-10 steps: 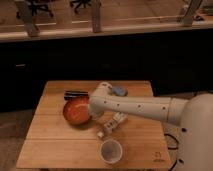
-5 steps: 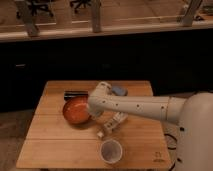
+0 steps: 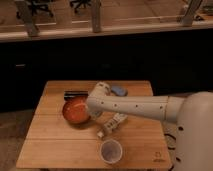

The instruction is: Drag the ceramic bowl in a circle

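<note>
The ceramic bowl [image 3: 75,111] is a wide, shallow orange-red bowl on the left middle of the wooden table [image 3: 45,145]. My white arm reaches in from the right and bends down at the bowl's right rim. My gripper [image 3: 91,113] is at that rim, mostly hidden behind the arm's end. A small whitish cup [image 3: 110,151] stands near the table's front edge, apart from the bowl.
A dark flat object [image 3: 75,93] lies just behind the bowl. A bluish-grey object [image 3: 119,91] lies at the back centre. A white bottle-like item [image 3: 111,124] lies on its side right of the bowl. A dark wall and railing run behind the table.
The bowl and the arm's end have shifted slightly; the other items have not moved.
</note>
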